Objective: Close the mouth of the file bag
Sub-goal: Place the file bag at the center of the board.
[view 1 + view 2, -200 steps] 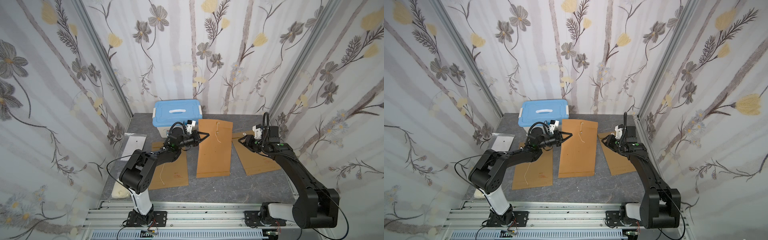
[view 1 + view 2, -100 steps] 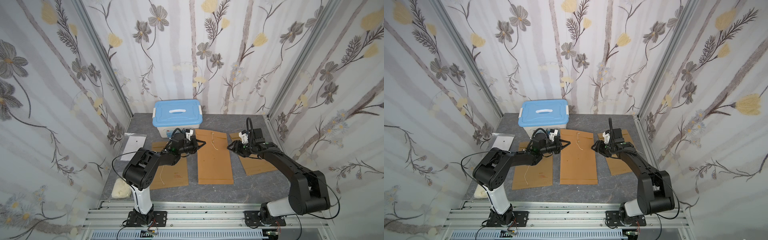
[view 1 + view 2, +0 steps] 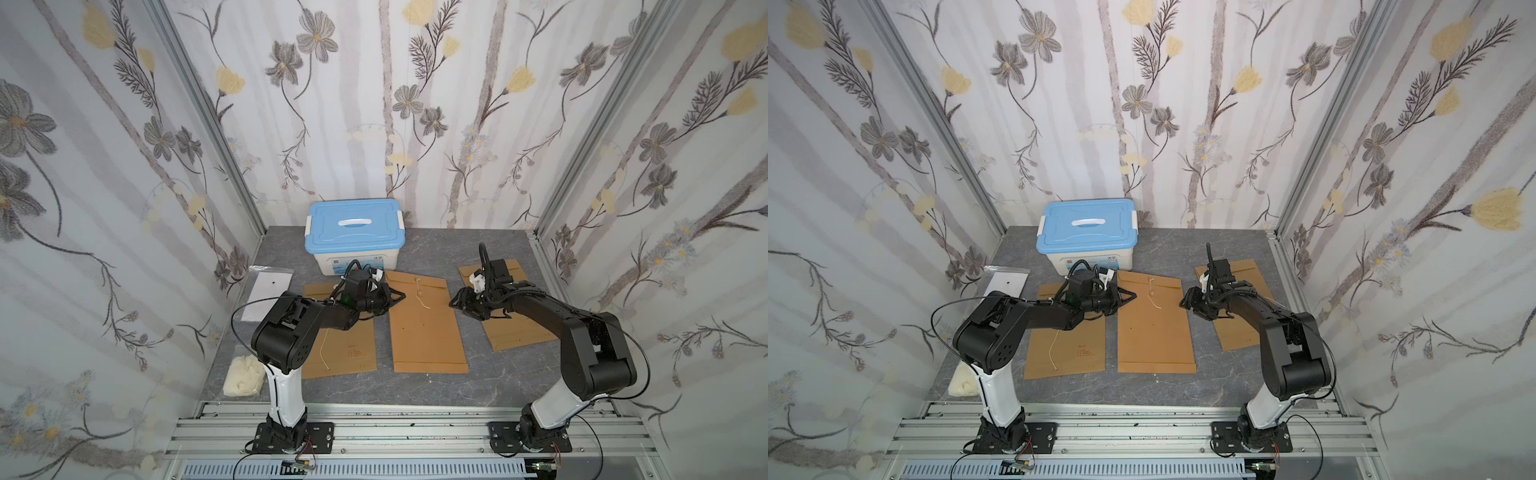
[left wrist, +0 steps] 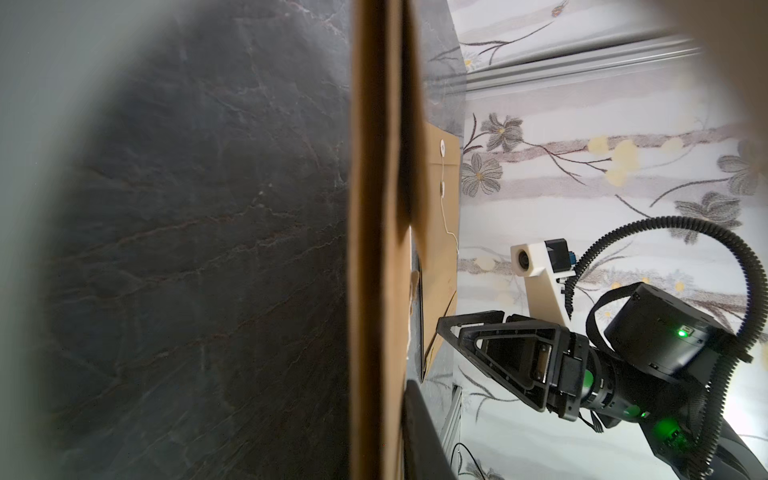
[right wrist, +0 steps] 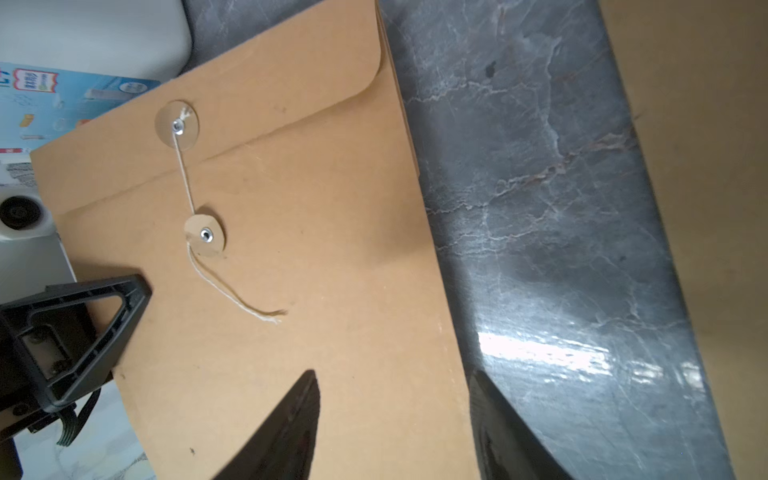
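The file bag (image 3: 428, 328) is the middle brown envelope, its top end held up off the grey table by my left gripper. Its flap is folded down over the mouth. A white string (image 5: 232, 295) runs from the flap's disc (image 5: 177, 124) past the lower disc (image 5: 205, 235) and ends loose. My left gripper (image 3: 397, 296) is at the bag's upper left edge, shut on that edge; only one finger (image 4: 419, 428) shows in the left wrist view. My right gripper (image 5: 395, 399) is open, its fingers astride the bag's right edge (image 3: 1187, 302).
A white box with a blue lid (image 3: 355, 226) stands just behind the bag. Another brown envelope (image 3: 345, 349) lies to the left under my left arm, and another (image 3: 515, 328) to the right under my right arm. A clear sleeve (image 3: 268, 291) and a white wad (image 3: 244, 376) lie far left.
The file bag, held slanted further back, has come forward and is now lower, its top end still held up. My right gripper has swung left to the bag's right edge with wider jaws.
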You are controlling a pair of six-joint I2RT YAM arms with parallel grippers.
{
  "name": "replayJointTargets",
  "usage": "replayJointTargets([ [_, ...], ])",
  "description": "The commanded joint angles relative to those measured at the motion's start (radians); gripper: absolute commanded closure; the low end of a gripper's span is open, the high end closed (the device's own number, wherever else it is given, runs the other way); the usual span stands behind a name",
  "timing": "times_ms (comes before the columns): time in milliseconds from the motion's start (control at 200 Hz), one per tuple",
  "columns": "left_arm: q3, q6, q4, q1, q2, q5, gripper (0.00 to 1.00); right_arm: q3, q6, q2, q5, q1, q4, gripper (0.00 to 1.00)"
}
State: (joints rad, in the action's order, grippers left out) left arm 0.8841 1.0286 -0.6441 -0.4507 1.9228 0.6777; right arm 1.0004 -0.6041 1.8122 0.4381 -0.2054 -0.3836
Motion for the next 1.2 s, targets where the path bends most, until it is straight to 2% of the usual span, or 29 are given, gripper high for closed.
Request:
replayJointTargets([
  [0,0.020,-0.034,0.076,0.004,0.018,-0.020,0.85,0.010,0.003,0.017,-0.012,0.000,-0.010,0.41],
  [135,0.031,-0.020,0.080,0.013,0.046,-0.021,0.85,0.030,0.017,0.040,-0.026,0.000,-0.048,0.42],
  [225,0.035,-0.025,0.097,0.014,0.045,-0.027,0.81,0.049,0.027,0.054,-0.055,0.000,-0.085,0.42],
  [305,0.043,-0.047,0.143,0.014,0.038,-0.040,0.74,0.060,0.033,0.056,-0.074,0.000,-0.111,0.42],
  [385,0.061,-0.073,0.215,0.015,0.031,-0.057,0.58,0.064,0.032,0.056,-0.070,0.000,-0.114,0.42],
  [610,0.084,-0.079,0.273,0.017,0.041,-0.071,0.45,0.066,0.037,0.053,-0.075,0.000,-0.121,0.42],
  [854,0.109,-0.127,0.380,0.017,0.023,-0.108,0.25,0.065,0.046,0.047,-0.070,0.001,-0.120,0.42],
  [969,0.132,-0.158,0.482,0.015,0.001,-0.156,0.14,0.067,0.048,0.046,-0.079,0.001,-0.123,0.42],
  [1109,0.161,-0.190,0.591,0.012,-0.019,-0.206,0.06,0.075,0.053,0.036,-0.123,0.000,-0.146,0.42],
  [1194,0.194,-0.231,0.697,-0.002,-0.041,-0.275,0.02,0.082,0.063,0.026,-0.155,0.000,-0.165,0.42],
])
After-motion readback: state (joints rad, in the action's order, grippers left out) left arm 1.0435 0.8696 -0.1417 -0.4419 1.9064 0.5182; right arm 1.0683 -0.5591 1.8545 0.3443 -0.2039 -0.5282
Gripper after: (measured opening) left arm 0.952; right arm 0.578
